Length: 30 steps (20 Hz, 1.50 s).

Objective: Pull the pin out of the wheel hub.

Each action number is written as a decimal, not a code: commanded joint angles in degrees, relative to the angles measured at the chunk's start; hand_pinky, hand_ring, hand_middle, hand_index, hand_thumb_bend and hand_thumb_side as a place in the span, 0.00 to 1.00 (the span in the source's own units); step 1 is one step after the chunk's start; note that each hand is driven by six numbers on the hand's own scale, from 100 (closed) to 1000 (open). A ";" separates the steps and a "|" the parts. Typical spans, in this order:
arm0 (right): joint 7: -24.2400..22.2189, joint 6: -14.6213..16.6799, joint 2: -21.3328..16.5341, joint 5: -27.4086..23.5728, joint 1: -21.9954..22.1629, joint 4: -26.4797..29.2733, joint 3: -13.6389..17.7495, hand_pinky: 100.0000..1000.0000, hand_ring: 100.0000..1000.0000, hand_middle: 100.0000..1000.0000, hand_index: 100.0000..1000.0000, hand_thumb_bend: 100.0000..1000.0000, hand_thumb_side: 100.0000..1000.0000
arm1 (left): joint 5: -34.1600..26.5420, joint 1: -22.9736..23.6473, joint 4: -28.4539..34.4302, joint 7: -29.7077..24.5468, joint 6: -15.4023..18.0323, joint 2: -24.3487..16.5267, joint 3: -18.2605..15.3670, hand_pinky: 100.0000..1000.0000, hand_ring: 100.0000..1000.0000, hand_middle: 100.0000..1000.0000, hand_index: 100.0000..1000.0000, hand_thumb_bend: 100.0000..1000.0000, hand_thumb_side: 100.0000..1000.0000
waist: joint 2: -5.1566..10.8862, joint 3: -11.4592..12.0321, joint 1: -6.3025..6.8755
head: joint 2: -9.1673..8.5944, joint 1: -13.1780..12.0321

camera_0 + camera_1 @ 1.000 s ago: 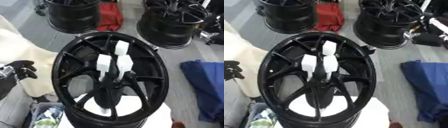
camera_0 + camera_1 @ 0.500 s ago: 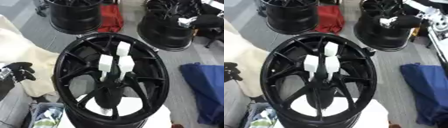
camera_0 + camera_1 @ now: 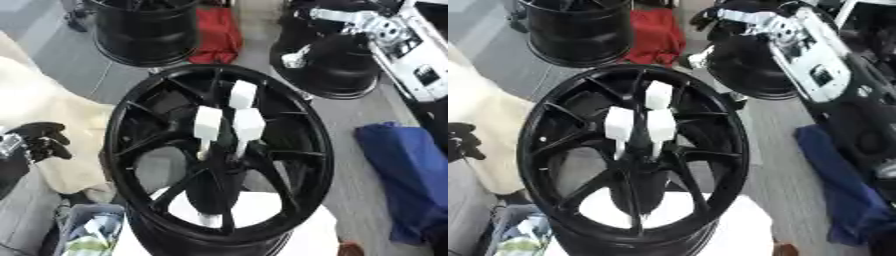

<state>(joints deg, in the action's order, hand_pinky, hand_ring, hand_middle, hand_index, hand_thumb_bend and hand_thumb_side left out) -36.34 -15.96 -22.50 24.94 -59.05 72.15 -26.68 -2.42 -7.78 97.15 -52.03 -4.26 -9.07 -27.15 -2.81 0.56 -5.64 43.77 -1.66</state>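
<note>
A black spoked wheel hub (image 3: 293, 150) lies flat on a white stand in the middle. Three pins with white block heads stand up from its centre: one on the left (image 3: 207, 125), one on the right (image 3: 248, 125), one behind them (image 3: 242, 94). My right arm (image 3: 798, 45), silver and black, reaches in from the upper right. Its dark, blurred hand (image 3: 332, 55) hangs over the far right wheel, apart from the pins. At the left edge my left hand (image 3: 39, 142) rests with curled fingers, holding nothing.
Two more black wheels stand at the back, one left (image 3: 149, 30) and one right (image 3: 346, 82). A red cloth (image 3: 219, 35) lies between them. There is cream cloth (image 3: 39, 100) on the left, blue cloth (image 3: 411, 170) on the right, and a bin (image 3: 87, 235) at the lower left.
My right arm has come into view from the upper right and moved left toward the hub. The pins and left hand have stayed put.
</note>
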 commanded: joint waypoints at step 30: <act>-15.63 7.70 11.28 14.28 -8.33 -19.76 -1.28 0.63 0.69 0.68 0.81 0.29 0.36 | 0.35 -0.29 1.11 0.06 -0.06 -0.38 -0.65 0.65 0.53 0.55 0.76 0.00 0.77 | 0.75 -0.82 0.84 | 0.21 -0.43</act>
<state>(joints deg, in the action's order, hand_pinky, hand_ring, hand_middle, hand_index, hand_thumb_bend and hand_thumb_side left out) -51.89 -8.63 -10.81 38.66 -66.05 52.41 -28.57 -2.02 -7.57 97.15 -52.04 -4.28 -9.03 -27.48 -2.81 -0.28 -5.35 43.78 -2.20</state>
